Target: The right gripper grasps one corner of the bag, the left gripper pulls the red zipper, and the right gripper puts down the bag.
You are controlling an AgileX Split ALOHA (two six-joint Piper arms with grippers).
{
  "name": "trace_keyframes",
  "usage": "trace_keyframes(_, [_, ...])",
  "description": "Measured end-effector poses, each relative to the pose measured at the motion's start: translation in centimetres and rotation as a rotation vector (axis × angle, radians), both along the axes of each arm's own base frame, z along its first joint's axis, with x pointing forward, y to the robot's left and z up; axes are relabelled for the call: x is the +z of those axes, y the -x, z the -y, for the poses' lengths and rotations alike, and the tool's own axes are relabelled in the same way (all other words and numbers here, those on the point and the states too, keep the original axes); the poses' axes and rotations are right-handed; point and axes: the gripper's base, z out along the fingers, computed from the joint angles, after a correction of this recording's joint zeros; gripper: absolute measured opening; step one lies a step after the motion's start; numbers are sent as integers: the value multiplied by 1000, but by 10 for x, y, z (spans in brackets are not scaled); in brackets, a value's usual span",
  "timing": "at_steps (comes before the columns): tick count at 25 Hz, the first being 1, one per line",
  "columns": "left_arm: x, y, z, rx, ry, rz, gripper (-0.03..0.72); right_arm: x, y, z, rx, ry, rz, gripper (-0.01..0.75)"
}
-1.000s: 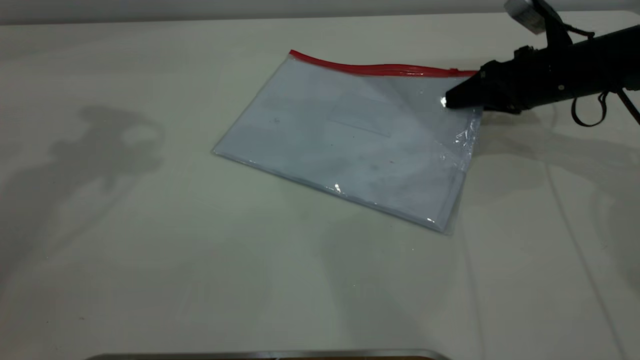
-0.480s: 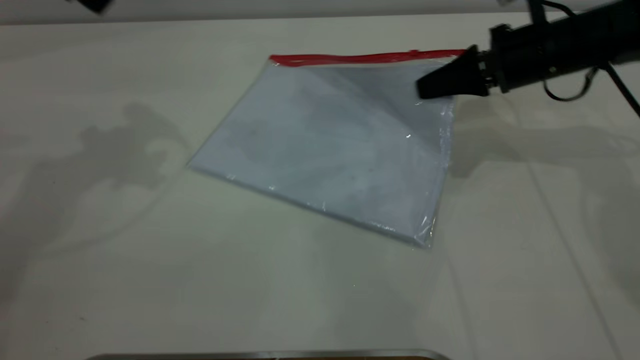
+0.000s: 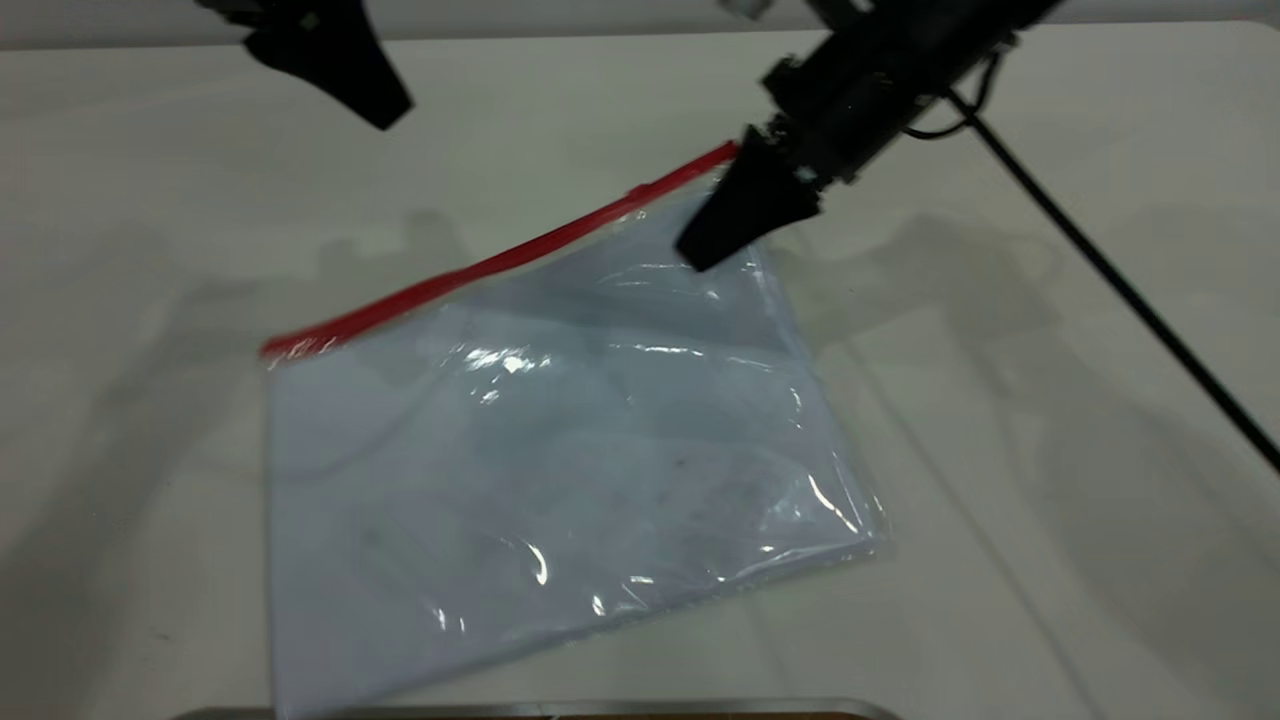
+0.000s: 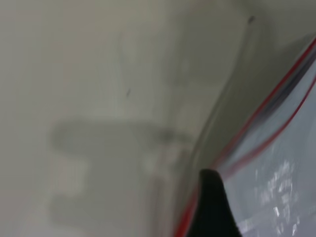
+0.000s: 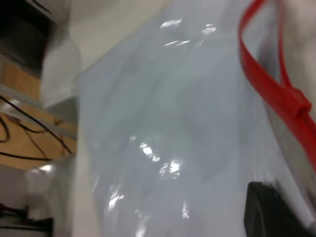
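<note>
The clear bag [image 3: 560, 450] with white paper inside hangs slanted, its lower edge near the table's front. My right gripper [image 3: 700, 252] is shut on the raised corner [image 3: 733, 157] where the red zipper [image 3: 480, 268] ends. The strip slopes down to the left from that corner. My left gripper [image 3: 388, 112], a black wedge, hovers high at the back left, apart from the bag. In the left wrist view the red zipper [image 4: 276, 94] and bag [image 4: 286, 182] lie just beyond the left gripper [image 4: 212, 207]. The right wrist view shows the bag [image 5: 173, 123], the red zipper [image 5: 266, 79] and its slider tab [image 5: 298, 106].
A thin black cable [image 3: 1120, 290] runs diagonally over the right side of the white table [image 3: 1050, 500]. A metal strip [image 3: 540, 708] lies along the front edge. In the right wrist view the table's edge [image 5: 59, 98] and a wooden floor with wires [image 5: 24, 143] show.
My right gripper has lifted the corner and swung left toward the middle, so the bag now hangs tilted and nearer the front. My left gripper has come farther into view at the back left.
</note>
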Motion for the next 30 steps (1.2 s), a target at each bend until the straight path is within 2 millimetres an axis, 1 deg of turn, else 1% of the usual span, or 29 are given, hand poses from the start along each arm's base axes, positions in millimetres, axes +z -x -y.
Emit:
trace_keyframes(4, [-2, -3, 13, -90, 92, 18, 586, 5, -4, -21, -6, 31, 89, 33])
trace_keyframes(7, [-5, -1, 20, -156, 154, 16, 586, 7, -7, -28, -27, 15, 129, 33])
trace_keyframes(11, [-10, -1, 23, -221, 186, 48, 586, 9, -10, -31, -18, -34, 182, 33])
trace_keyframes(16, [-17, -3, 26, -259, 204, 74, 586, 13, -12, -34, 21, -88, 269, 33])
trace_keyframes(25, [-41, -9, 26, -222, 192, 80, 586, 15, -12, -35, 103, -141, 371, 33])
trace_keyframes(27, [-44, -11, 28, -214, 215, 84, 586, 16, -12, -35, 106, -144, 376, 33])
trace_keyframes(30, [-43, -13, 30, -208, 250, 105, 585, 16, -12, -35, 107, -146, 376, 33])
